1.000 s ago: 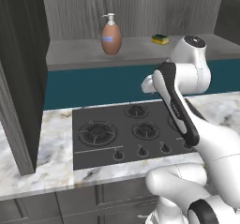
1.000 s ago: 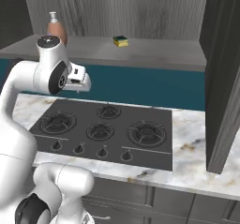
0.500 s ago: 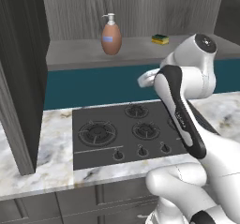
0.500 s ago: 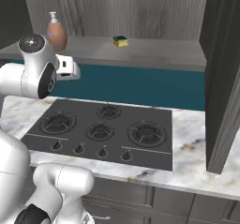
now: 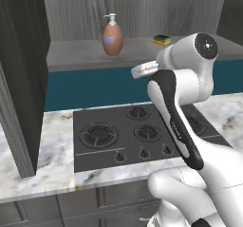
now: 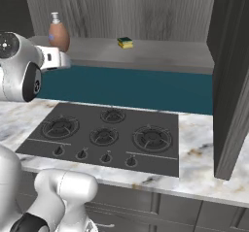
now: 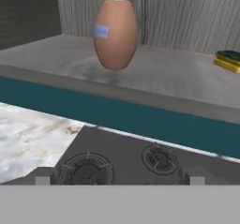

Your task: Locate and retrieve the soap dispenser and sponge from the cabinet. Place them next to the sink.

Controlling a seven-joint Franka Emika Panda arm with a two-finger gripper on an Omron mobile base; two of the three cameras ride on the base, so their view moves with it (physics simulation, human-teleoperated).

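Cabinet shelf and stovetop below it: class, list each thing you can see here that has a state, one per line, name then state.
soap dispenser: upright on the cabinet shelf, untouched.
sponge: lying flat on the shelf, green layer up, apart from the dispenser.
cabinet: open at the front, shelf exposed.
stovetop: burners unlit, nothing on them.
gripper: raised toward the shelf, facing the dispenser; open or shut cannot be told.

Dark wood-grain cabinet (image 5: 21,74) with a matt, smooth grey shelf (image 5: 142,50). Smooth, faintly glossy reddish-brown bottle (image 5: 113,38) with a pale label. Matt yellow sponge (image 6: 125,42) with a dark green top. Polished veined marble counter (image 6: 199,170). Matt black stovetop (image 6: 104,136). Flat teal backsplash (image 6: 141,88). Glossy white plastic arm (image 5: 190,79).
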